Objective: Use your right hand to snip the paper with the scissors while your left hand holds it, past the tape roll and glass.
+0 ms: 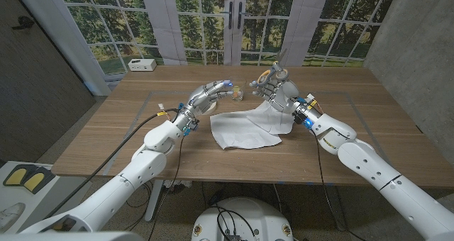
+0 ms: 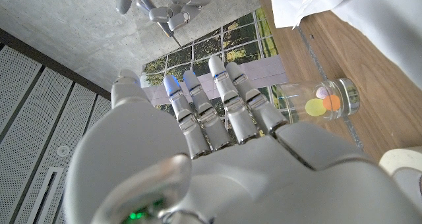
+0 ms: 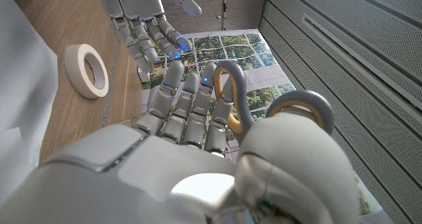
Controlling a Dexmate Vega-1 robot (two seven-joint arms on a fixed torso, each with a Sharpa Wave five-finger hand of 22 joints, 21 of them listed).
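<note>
**A:** Start on your left. How does the left robot hand (image 1: 210, 94) stand?

**B:** It's raised off the desk (image 1: 106, 138), fingers fairly straight and holding nothing. The paper (image 1: 248, 127) lies just to its right and slightly nearer you, its long axis running from the near-left corner up toward the right robot hand. Beyond its fingertips stands the glass (image 2: 323, 100); the tape roll (image 3: 89, 69) lies close by.

**A:** And your right?

**B:** The right robot hand (image 1: 278, 91) grips the scissors (image 3: 234, 95) by the handle loops, above the paper's raised far-right edge. The blades point upward. I'd judge your left is the nearer one for pinning the sheet.
</note>
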